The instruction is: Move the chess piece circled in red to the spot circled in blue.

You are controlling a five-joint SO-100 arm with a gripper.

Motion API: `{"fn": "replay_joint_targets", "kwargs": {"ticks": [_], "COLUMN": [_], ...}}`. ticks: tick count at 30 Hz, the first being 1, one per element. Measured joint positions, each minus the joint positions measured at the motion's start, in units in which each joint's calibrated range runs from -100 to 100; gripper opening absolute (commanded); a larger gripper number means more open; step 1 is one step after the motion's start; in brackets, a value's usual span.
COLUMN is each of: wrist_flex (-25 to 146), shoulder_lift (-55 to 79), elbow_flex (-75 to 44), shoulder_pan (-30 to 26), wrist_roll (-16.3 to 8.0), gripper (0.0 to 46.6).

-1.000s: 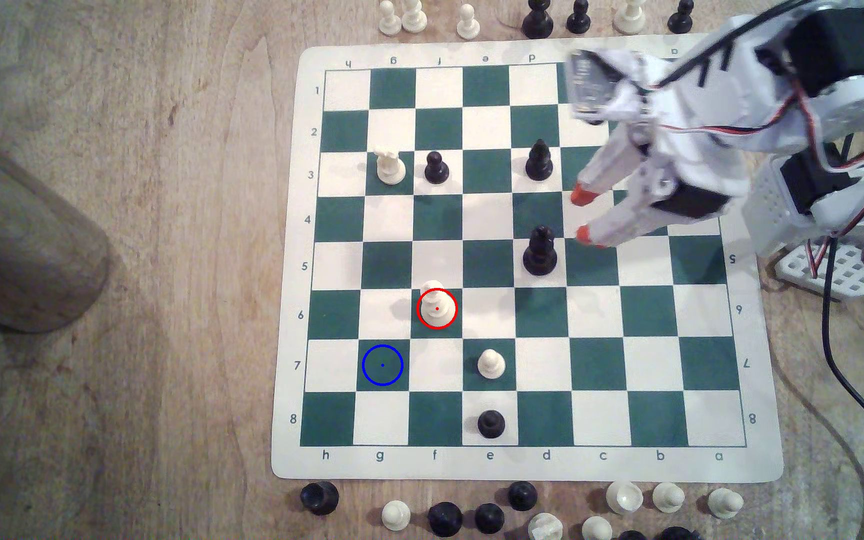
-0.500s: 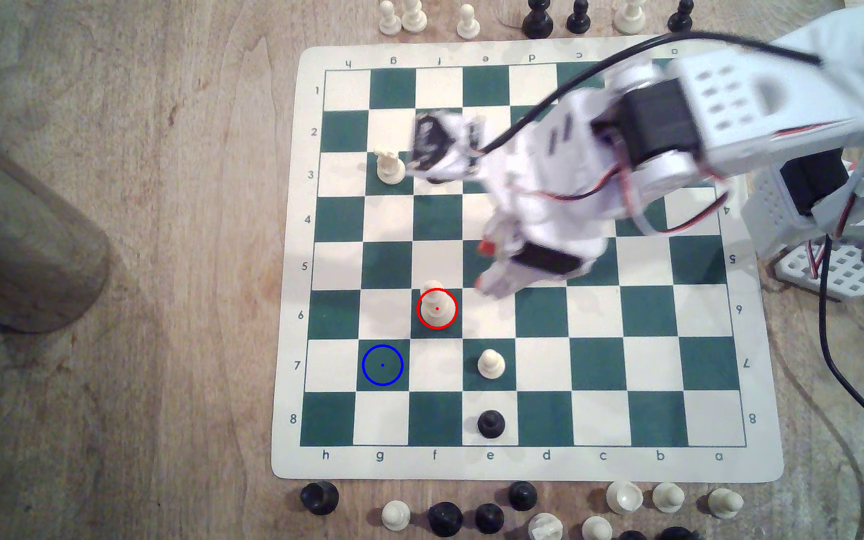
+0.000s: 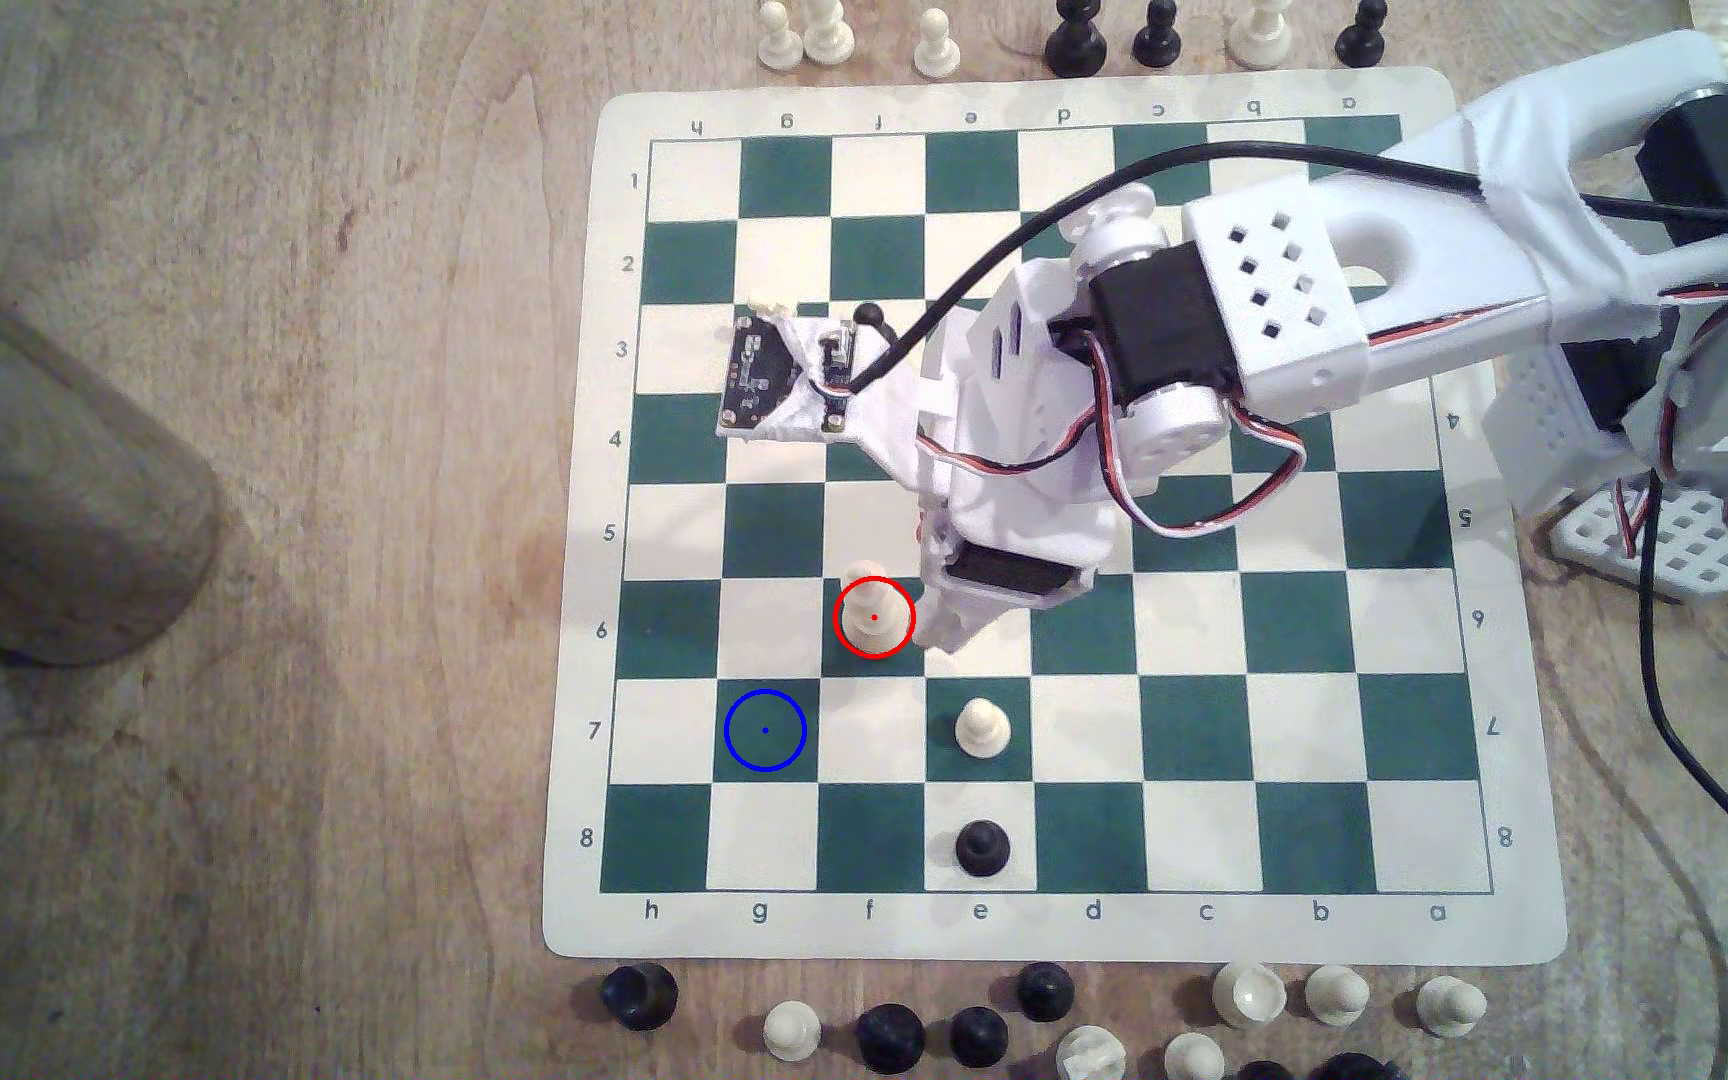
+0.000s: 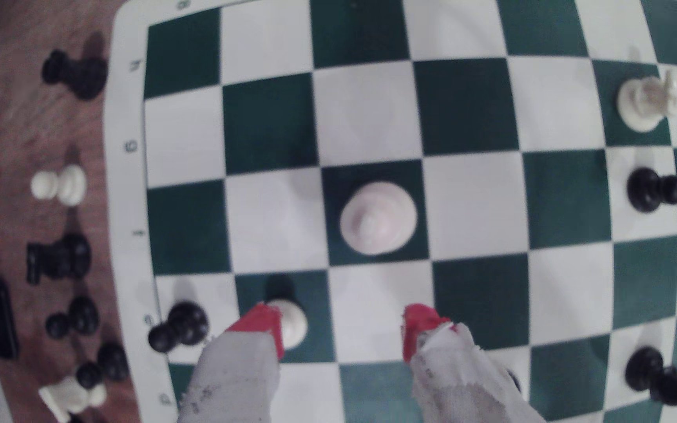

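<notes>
Wrist view: your jaws [image 4: 345, 331] part open, empty, the chess piece [image 4: 377, 217] just ahead, upright, untouched.

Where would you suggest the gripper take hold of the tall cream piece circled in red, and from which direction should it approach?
Probably from above, closing on the narrower body of the chess piece above its wide round base. It stands upright on a dark square with the squares directly beside it free, so the fingers can drop on either side. The open gripper is not yet over it; one fingertip overlaps the cream pawn.
</notes>
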Motion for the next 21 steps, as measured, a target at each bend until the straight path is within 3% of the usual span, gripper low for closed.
{"fn": "replay_joint_targets", "kwargs": {"ticks": [21], "wrist_flex": [-9.4], "shoulder_lift": [7.1], "elbow_flex": [0.0], "shoulder_pan": [1.7], "wrist_roll": [0.0], "gripper": [14.8]}}
